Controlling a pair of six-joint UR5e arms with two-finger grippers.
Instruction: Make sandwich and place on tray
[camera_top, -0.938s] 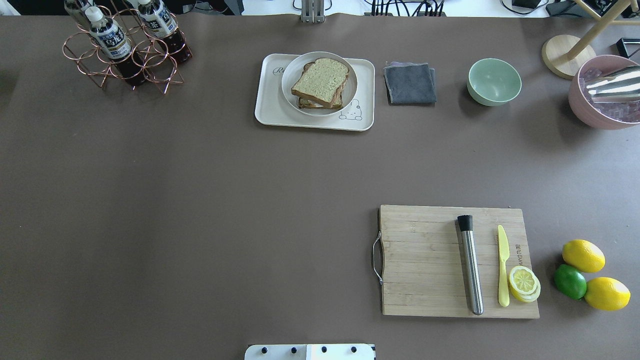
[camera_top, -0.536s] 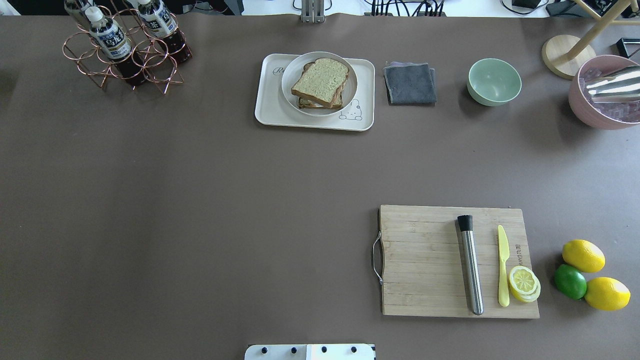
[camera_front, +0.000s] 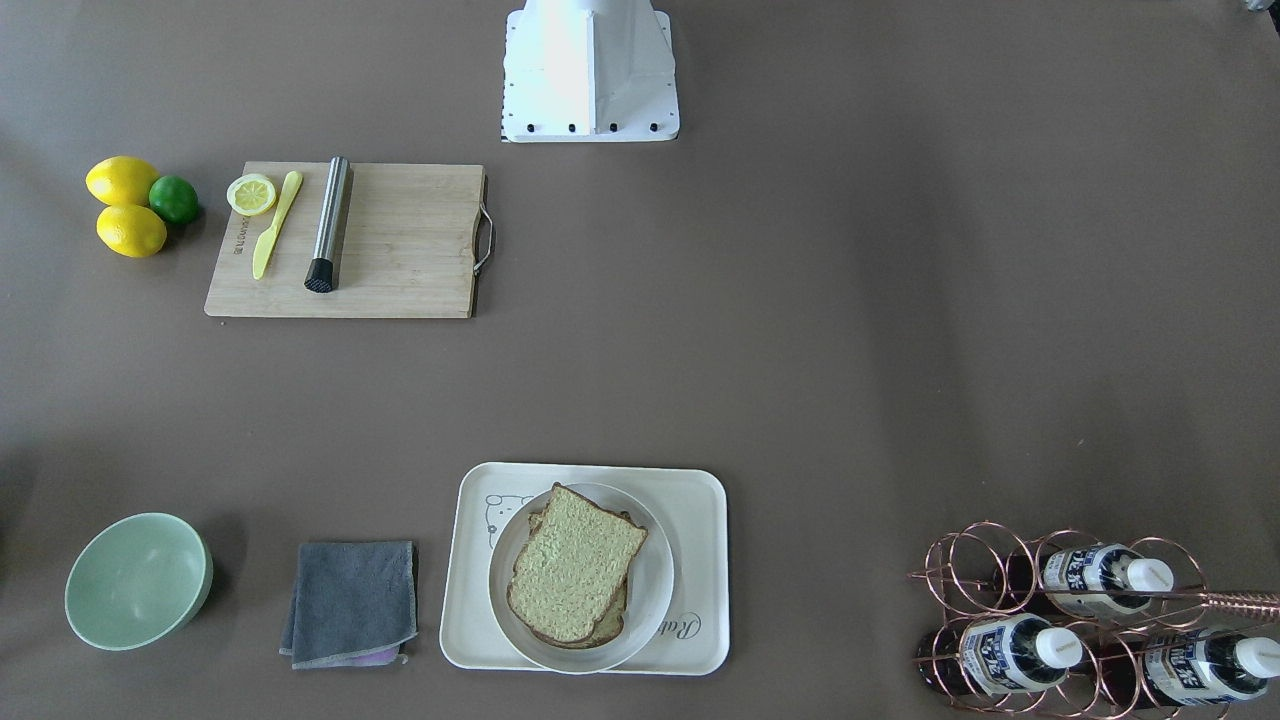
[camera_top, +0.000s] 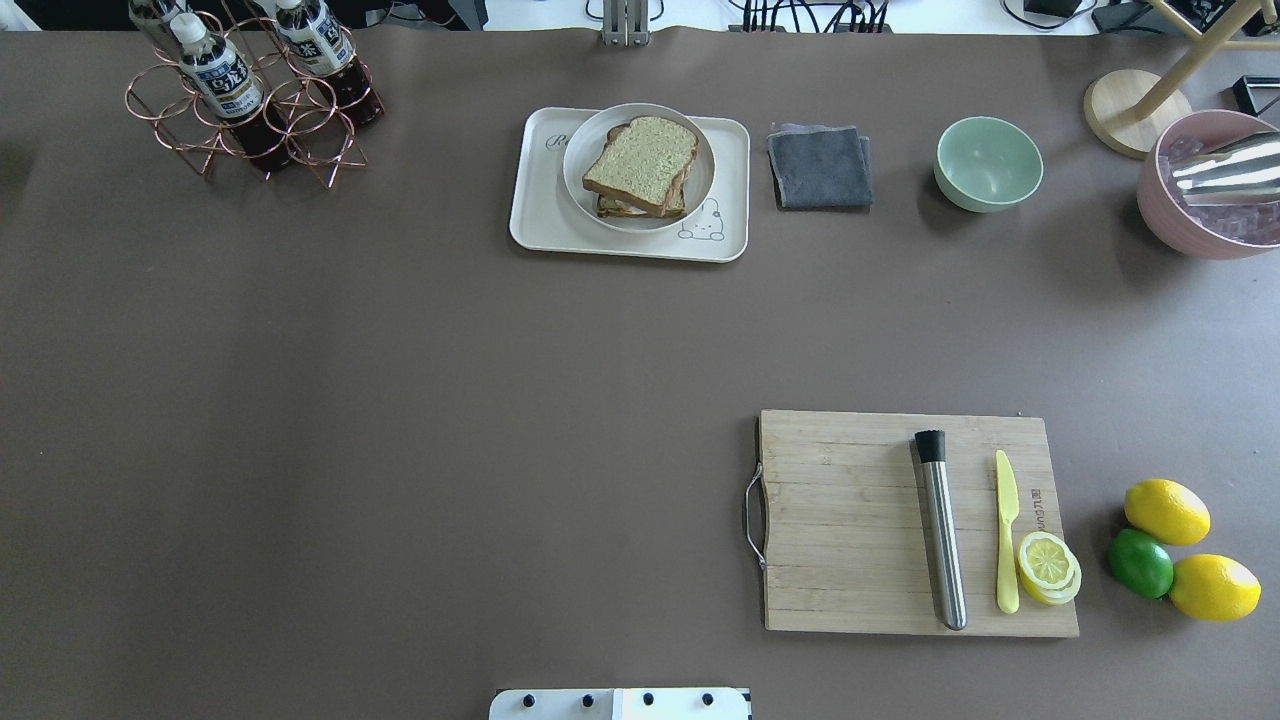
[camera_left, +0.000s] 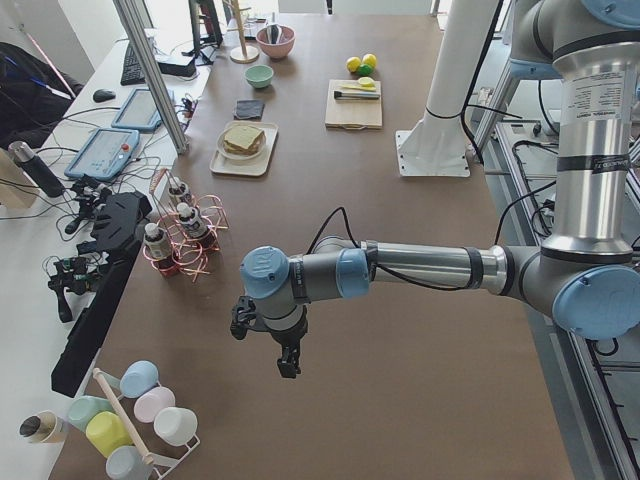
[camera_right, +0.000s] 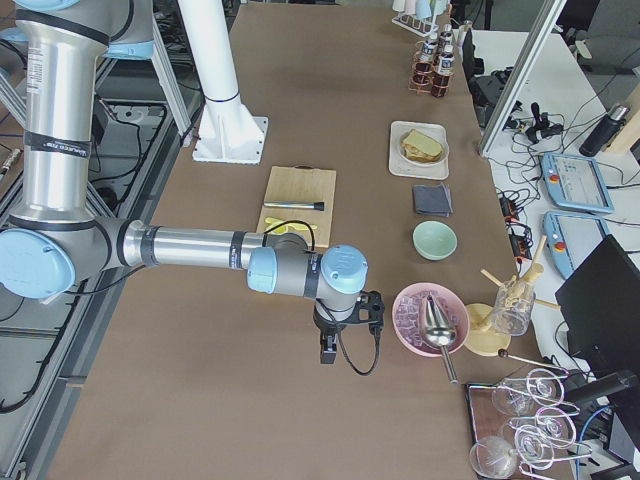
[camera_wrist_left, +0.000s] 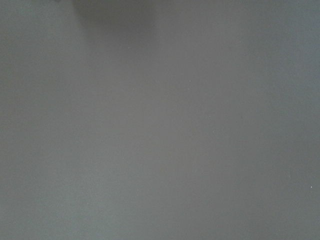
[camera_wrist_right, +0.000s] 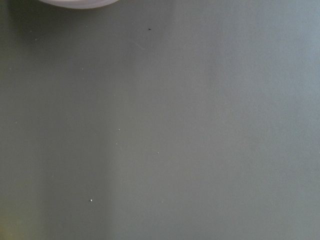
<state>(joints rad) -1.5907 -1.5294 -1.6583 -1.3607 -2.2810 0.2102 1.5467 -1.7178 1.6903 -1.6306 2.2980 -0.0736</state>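
The sandwich (camera_top: 640, 165) is two tan speckled bread slices with dark crusts, stacked on a round white plate (camera_top: 703, 158). The plate stands on the cream tray (camera_top: 535, 215) at the table's far middle. The egg is hidden between the slices. The sandwich (camera_front: 575, 565), plate (camera_front: 658, 590) and tray (camera_front: 468, 605) also show in the front view. My left gripper (camera_left: 288, 365) hangs over bare table at the left end, seen only in the left side view. My right gripper (camera_right: 327, 352) hangs near the pink bowl, seen in the right side view. I cannot tell whether either is open or shut.
A wooden cutting board (camera_top: 840, 520) holds a steel muddler (camera_top: 942, 530), a yellow knife (camera_top: 1006, 530) and a lemon slice (camera_top: 1047, 565). Two lemons and a lime (camera_top: 1140, 563) lie beside it. A grey cloth (camera_top: 820, 167), green bowl (camera_top: 988, 163), pink ice bowl (camera_top: 1200, 190) and bottle rack (camera_top: 250, 95) line the far edge.
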